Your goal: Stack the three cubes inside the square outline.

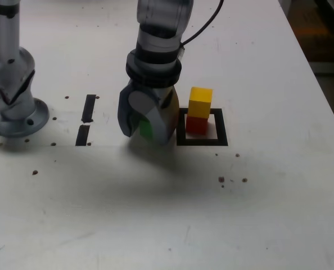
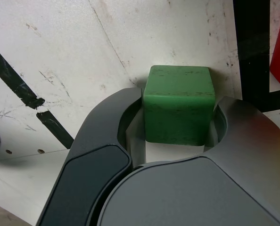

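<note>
Actually, in the exterior view the white table (image 1: 116, 214) has its long side edge at the exterior view's right, going on a slant from the top edge of the picture down to the right one. Between this edge and the gripper (image 1: 147, 134), and nearer to the gripper, lies the square outline (image 1: 222, 135) of black tape. Inside it stands the red cube (image 1: 197, 125), closer to the outline's left side than to its right side, and the yellow cube (image 1: 201, 102) sits on top of it. The gripper points down just beside the outline, on its left, with the green cube (image 1: 146, 130) between its fingers; this cube is mostly covered, and from here it is rather hard to say how firmly it is held. More to the exterior view's left are two short strips of black tape (image 1: 89, 108), one behind the other, and then a grey post with a round foot (image 1: 26, 125).

In the wrist view the gripper is pinching the green cube, with one curved finger (image 2: 119, 113) at each of two opposite sides. The cube is outside the outline, near to its black tape but apart from it. Only a part of the red cube is visible, past this tape
</note>
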`<state>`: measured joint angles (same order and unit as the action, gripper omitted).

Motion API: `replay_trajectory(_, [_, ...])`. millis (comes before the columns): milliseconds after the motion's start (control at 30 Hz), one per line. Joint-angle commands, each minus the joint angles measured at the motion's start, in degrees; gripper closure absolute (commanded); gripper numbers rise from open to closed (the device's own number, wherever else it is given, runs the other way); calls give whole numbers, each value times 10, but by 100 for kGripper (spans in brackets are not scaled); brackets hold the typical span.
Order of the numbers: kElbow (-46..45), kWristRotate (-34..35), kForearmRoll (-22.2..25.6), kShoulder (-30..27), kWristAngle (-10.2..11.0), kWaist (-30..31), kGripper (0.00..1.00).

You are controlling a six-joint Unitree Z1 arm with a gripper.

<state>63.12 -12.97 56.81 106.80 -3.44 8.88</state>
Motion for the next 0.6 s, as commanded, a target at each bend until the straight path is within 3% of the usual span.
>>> replay_trajectory(0, [-2,0,1,-8,-1,-2,80])
replay_trajectory(233, [3,22,37,-42,25,-8,83])
replay_trajectory(567, [124,40,174,-72,64,-21,83])
